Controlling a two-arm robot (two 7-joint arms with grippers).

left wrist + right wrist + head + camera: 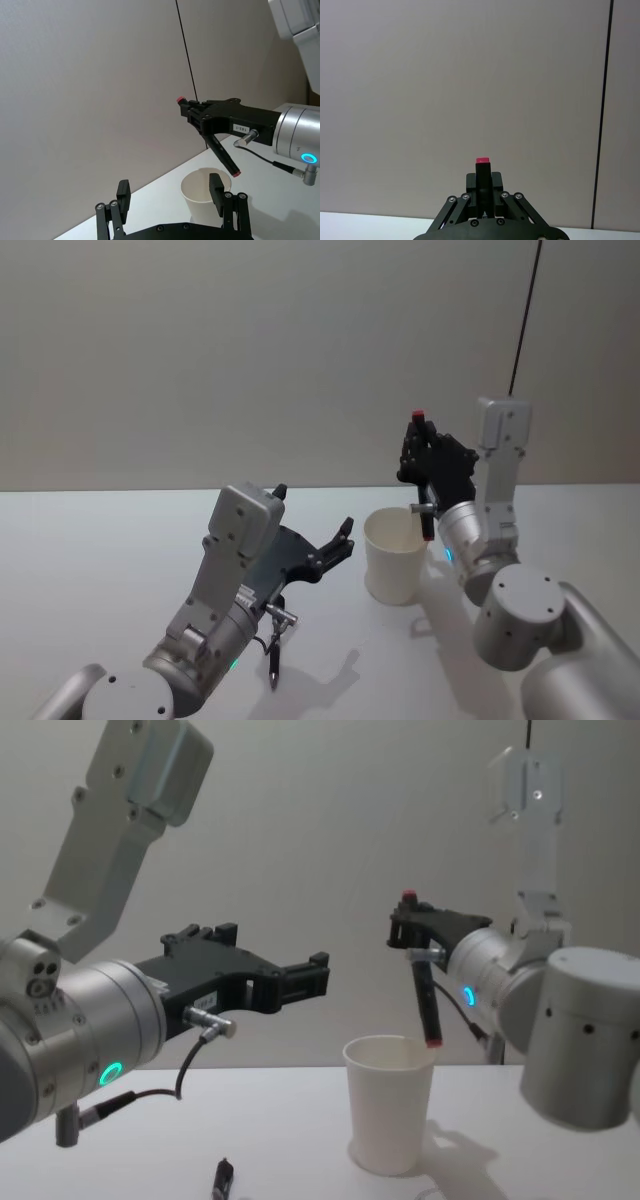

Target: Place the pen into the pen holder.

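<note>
Spare dark pen (222, 1182) lies on desk (280, 1120), nearer than pen holder (388, 1115) and to its left. Left end effector (169, 192) hovers left of pen holder, higher than its rim, released, nothing between fingers. Pen holder, a white paper cup, stands upright on desk. Right end effector (412, 935) is above pen holder, toward its right, clenched on upper part of pen (424, 1000). Pen is black with red ends and hangs tilted, lower tip at pen holder's rim level on its right side. Cannot tell if tip is inside. Plain wall (300, 820) behind pen holder.
</note>
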